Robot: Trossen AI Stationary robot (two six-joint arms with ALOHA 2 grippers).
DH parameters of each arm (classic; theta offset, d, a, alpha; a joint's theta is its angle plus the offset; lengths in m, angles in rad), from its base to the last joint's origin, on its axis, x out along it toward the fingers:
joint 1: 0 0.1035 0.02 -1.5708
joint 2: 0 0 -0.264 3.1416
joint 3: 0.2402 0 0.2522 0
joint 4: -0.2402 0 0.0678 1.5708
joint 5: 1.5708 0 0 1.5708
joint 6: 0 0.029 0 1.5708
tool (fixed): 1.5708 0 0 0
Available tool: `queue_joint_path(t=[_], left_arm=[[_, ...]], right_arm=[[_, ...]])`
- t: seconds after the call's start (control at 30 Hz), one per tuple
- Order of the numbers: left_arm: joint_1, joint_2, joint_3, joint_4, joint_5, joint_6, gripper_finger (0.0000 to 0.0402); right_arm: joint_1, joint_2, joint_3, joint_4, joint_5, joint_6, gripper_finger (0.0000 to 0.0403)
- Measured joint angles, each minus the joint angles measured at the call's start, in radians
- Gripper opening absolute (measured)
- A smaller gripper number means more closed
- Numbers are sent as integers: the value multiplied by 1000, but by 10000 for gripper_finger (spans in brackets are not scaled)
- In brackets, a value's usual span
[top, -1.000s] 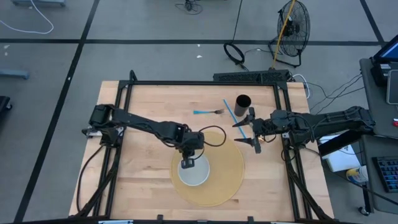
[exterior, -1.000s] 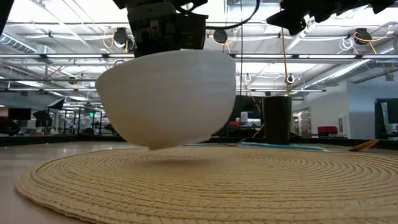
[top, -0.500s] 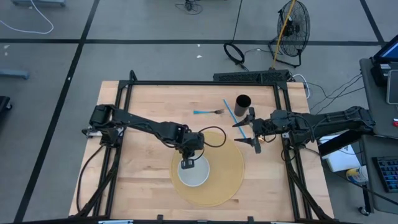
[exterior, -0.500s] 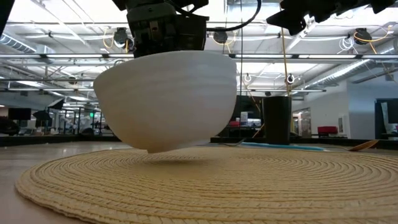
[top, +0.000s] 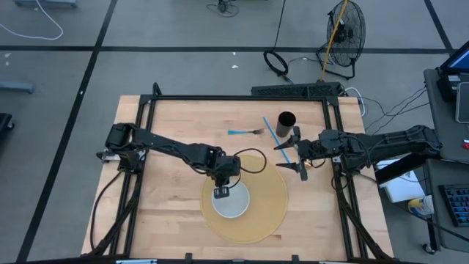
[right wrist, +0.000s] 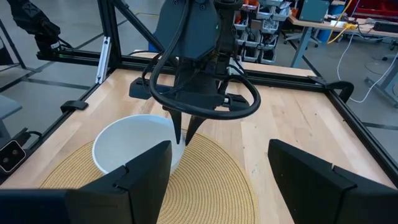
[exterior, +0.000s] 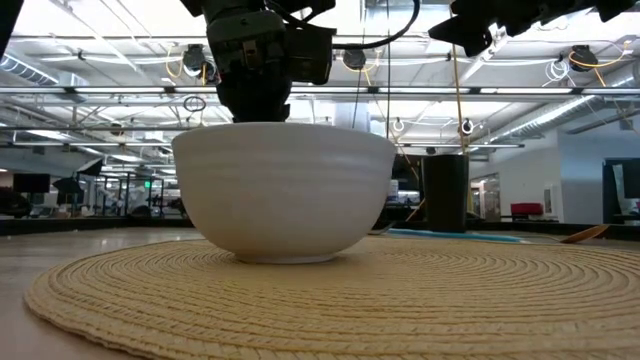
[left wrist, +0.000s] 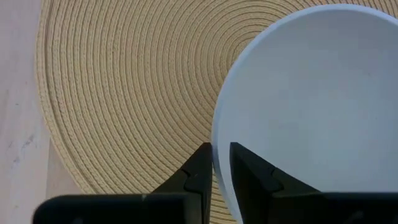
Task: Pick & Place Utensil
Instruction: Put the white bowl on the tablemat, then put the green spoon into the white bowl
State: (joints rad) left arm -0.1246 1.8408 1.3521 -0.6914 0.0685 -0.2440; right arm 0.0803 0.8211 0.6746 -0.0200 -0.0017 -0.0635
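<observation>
Since a second ago, the white bowl point(exterior: 284, 190) has come down out of its tilted hover, and I am now seeing it sitting flat on the round woven placemat point(exterior: 330, 300). My left end effector point(top: 221, 192) is hanging over the bowl's rim on the side toward the left arm, one finger point(left wrist: 198, 174) outside the wall and the other inside. The fingers are straddling the rim with a narrow gap showing, so I am reading them as slightly parted and no longer clamping the bowl. My right end effector point(top: 300, 157) is waiting just off the placemat's edge on the right, its fingers spread wide and holding nothing. The blue-handled fork point(top: 245, 131) is lying on the wooden tabletop point(top: 176, 125) beyond the placemat, near a blue stick point(top: 272, 131) and a black cup point(top: 286, 121).
</observation>
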Motion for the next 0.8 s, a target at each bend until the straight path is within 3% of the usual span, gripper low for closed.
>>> queue_joint_path(t=[0.33,0.5,0.63,0.8], left_arm=[[25,-53,0,-5,-27,87,60],[37,-163,0,-43,-153,153,60],[36,-292,-35,-27,-324,186,60],[30,-516,-228,215,-384,260,60]], right_arm=[[0,0,0,0,0,0,263],[0,0,0,-8,0,18,263],[0,0,1,-44,4,28,263],[0,0,1,-122,209,40,263]])
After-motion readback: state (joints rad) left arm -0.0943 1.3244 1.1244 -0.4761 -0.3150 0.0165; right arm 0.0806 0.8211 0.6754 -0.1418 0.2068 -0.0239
